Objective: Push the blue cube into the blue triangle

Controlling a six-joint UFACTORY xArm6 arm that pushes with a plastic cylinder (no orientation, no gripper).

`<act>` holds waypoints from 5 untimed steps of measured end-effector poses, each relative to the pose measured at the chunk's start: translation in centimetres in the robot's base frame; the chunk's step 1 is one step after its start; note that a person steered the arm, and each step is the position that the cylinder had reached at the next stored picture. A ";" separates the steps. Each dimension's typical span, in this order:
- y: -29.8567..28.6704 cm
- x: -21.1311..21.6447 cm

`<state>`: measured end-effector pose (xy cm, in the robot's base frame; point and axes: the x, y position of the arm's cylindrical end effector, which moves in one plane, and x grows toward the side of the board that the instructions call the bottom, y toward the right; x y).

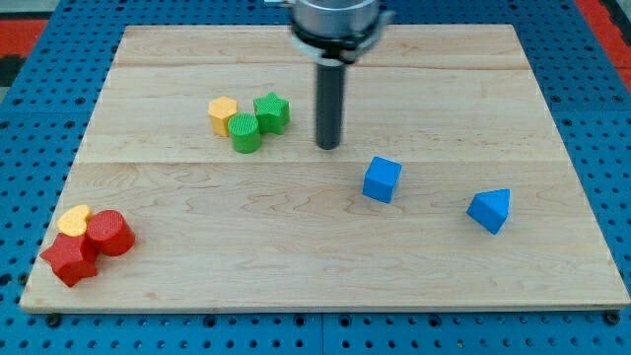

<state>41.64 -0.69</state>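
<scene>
My tip (328,147) sits at the cube's (382,180) ten o'clock, apart, likely lining up behind it. The triangle (490,210) waits at the cube's four o'clock. No claw: just a bare rod.

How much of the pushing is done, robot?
Nothing looks done yet: the blue cube sits apart from the blue triangle. In hand: my tip stands up-left of the cube, not touching. Left: pushing the cube toward the view's right into the triangle.

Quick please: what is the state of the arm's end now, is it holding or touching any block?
My tip: a bare rod, holding nothing, touching no block; it stands up-left of the blue cube, apart from it.
</scene>
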 end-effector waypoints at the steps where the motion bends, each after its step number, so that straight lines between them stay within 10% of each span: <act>1: 4.5 4.0; 3: 14.9 9.4; 5: 2.9 4.7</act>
